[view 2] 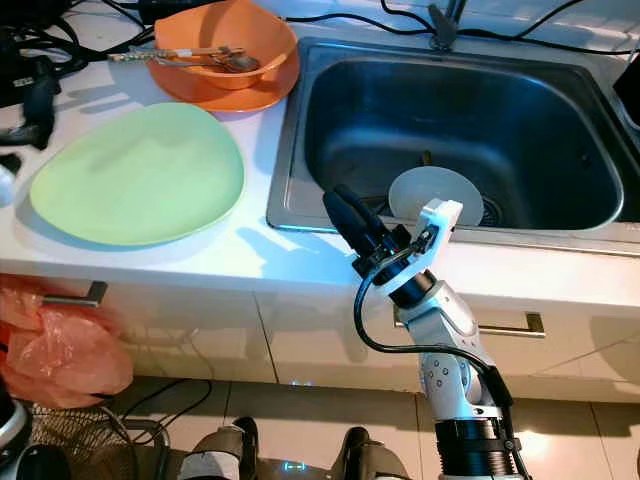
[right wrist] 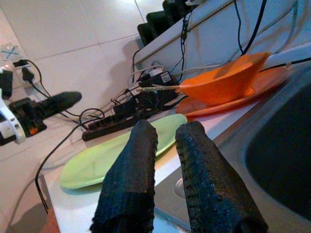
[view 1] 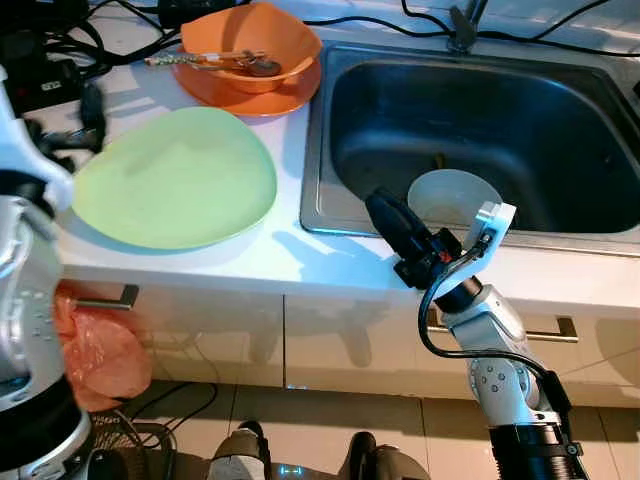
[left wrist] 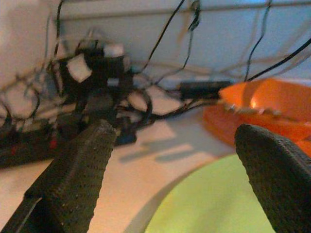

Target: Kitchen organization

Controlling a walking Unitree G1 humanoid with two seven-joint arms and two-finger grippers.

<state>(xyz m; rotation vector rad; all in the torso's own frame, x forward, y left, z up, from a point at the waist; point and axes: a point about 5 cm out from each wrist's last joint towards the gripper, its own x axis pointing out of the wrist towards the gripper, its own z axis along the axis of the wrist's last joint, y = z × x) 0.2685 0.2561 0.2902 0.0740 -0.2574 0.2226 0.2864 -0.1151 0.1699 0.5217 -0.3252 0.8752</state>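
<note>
While nothing is yet held in either of my grippers, I judge the kitchen organization to be at an early stage, with every dish still where it lies. My right gripper (view 1: 380,205) hovers over the front rim of the sink (view 1: 318,150), its fingers (right wrist: 131,165) drawn nearly together with only a thin gap and nothing between them. My left gripper (left wrist: 180,165) sits above the far left of the counter (view 1: 290,255), fingers spread wide and empty, pointing toward the tangle of black cables (left wrist: 102,92) by the wall. The green plate (view 1: 175,178) lies flat on the counter, left of the sink. Behind it, the orange bowl (view 1: 250,40) rests on the orange plate (view 1: 250,98), with a metal utensil (view 1: 215,62) lying inside the bowl. A white bowl (view 1: 455,195) stands in the sink basin near the front wall, just beyond my right gripper. Remaining, by my estimate: picking up each of these items and putting them in their proper places
</note>
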